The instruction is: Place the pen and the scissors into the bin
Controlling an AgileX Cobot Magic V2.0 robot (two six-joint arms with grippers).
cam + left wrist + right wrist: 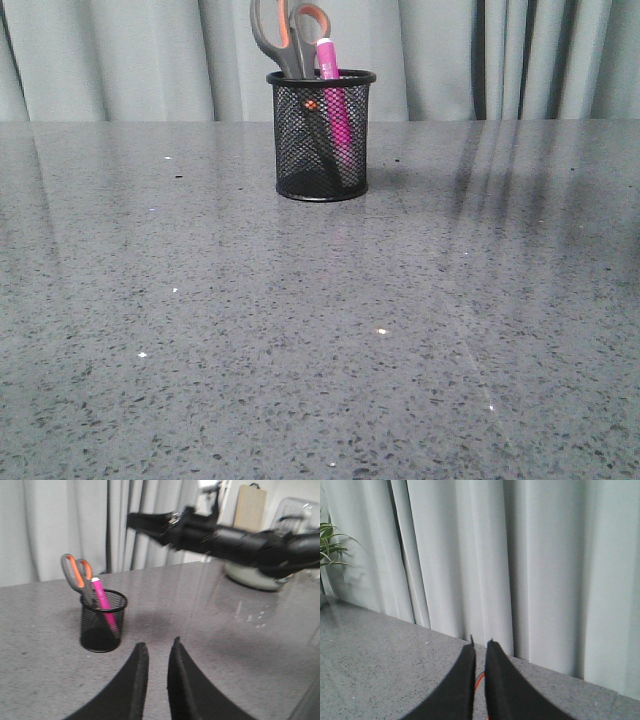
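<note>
The grey speckled counter (pixel 320 330) carries the black mesh bin (pixel 321 135) near the curtain. The scissors (pixel 283 38) stand in it handles up, the pink pen (pixel 333 95) beside them. The left tool (pixel 156 652) and right tool (pixel 479 650) hang empty, fingers nearly together.

The left gripper (pixel 156 652) hangs with its 2 dark fingers (pixel 136 680) nearly together and nothing between them, the right gripper (pixel 478 650) likewise shows 2 fingers (pixel 465 680) almost touching, while the right arm (pixel 235 540) stretches out ahead of the left pincer.
</note>
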